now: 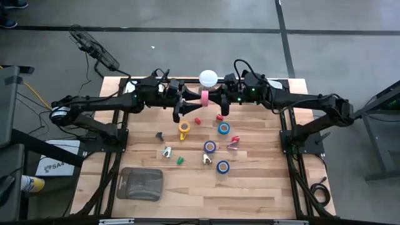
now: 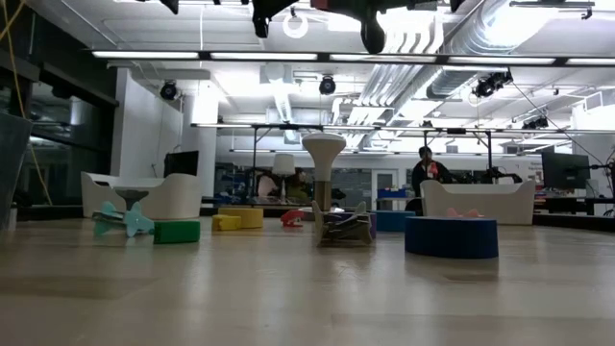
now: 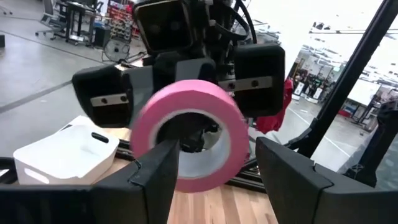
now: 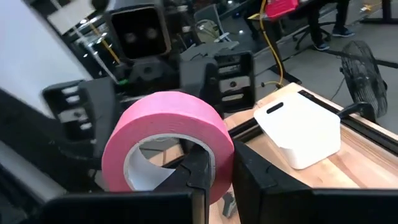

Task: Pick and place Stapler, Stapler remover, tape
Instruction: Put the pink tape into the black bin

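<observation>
Both arms are dark, near-black, built of boxy jointed links with black cables looping over their wrists. Small green lights glow on the housings behind each hand. The left hand (image 1: 186,104) and right hand (image 1: 215,100) have blocky matte fingers (image 3: 158,177), with silver plates screwed onto the black finger mounts.
</observation>
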Motion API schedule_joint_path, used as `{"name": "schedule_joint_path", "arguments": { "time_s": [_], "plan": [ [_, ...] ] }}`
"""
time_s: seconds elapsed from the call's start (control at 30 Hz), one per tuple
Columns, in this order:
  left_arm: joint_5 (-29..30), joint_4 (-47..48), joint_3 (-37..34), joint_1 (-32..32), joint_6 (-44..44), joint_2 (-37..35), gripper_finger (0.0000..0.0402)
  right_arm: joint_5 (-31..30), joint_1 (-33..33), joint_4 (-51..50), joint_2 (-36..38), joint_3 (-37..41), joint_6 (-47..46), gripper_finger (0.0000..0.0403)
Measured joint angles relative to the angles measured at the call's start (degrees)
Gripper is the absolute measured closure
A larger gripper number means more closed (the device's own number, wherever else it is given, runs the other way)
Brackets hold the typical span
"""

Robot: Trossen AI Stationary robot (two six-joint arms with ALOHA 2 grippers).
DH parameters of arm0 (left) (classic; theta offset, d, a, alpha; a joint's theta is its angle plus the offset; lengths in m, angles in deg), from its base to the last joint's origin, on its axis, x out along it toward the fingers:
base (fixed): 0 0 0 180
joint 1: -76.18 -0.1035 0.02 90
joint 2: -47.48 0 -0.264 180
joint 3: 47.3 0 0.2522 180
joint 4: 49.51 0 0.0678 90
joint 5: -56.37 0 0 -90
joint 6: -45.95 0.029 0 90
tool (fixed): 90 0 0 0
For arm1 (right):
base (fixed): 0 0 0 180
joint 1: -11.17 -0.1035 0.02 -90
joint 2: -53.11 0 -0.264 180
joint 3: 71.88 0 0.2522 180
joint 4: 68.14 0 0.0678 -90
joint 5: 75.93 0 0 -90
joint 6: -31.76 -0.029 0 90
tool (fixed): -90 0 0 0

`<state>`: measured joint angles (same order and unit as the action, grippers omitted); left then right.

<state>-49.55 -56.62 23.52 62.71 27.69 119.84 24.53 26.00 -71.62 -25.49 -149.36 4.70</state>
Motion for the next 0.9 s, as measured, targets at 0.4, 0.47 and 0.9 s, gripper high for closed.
{"name": "schedule_joint_path", "arguments": {
  "time_s": [0.4, 0.47, 0.9],
  "plan": [
    [0.0, 0.1, 0.0, 0.0, -0.5, 0.0, 0.0192, -4.3, 0.0, 1.4, -2.4, 0.0, -2.9, 0.0373],
    [0.0, 0.1, 0.0, 0.0, -1.4, 0.0, 0.0193, -4.7, 0.1, 1.4, -2.4, 0.0, -3.0, 0.0373],
    [0.6, 1.6, 0.0, -0.1, -3.0, 0.0, 0.0338, -8.7, 0.0, 1.2, -2.4, 0.0, -2.5, 0.0373]
  ]
}}
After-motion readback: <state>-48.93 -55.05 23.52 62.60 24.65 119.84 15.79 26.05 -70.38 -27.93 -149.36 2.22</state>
